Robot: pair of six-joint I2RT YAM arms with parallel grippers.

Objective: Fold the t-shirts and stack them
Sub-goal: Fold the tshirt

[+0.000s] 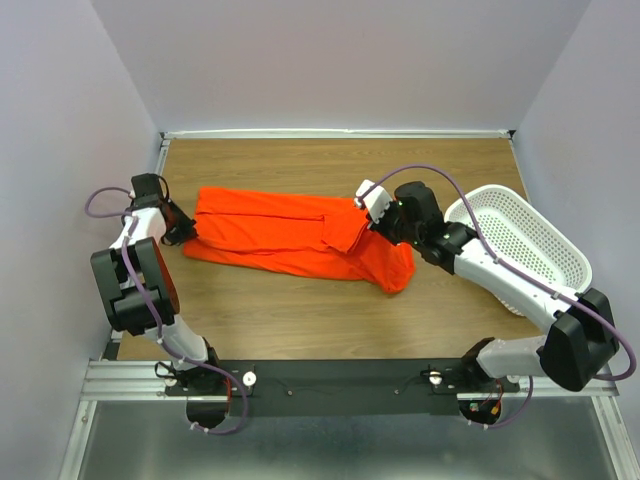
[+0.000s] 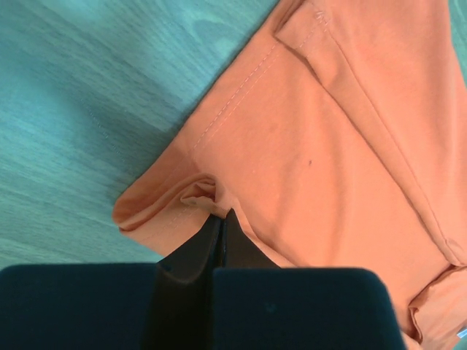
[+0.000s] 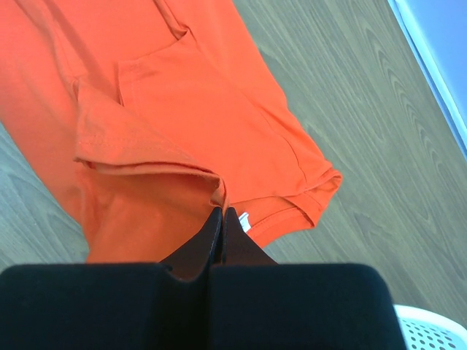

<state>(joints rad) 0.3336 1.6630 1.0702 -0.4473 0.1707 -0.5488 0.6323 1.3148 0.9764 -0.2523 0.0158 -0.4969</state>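
Note:
One bright orange t-shirt [image 1: 290, 235] lies stretched left to right across the wooden table, partly folded lengthwise. My left gripper [image 1: 186, 232] is shut on the shirt's left end; in the left wrist view the jaws [image 2: 221, 217] pinch a bunched fold of the hem [image 2: 306, 168]. My right gripper [image 1: 372, 222] is shut on the shirt's right end; in the right wrist view the jaws [image 3: 222, 211] pinch a fold of cloth [image 3: 182, 124] near the collar, with the small white label [image 3: 244, 221] beside them. A sleeve flap [image 1: 345, 232] lies folded over the body.
A white perforated plastic basket [image 1: 525, 240] stands at the right of the table, close to my right arm; its rim shows in the right wrist view [image 3: 430, 328]. Grey walls enclose the table on three sides.

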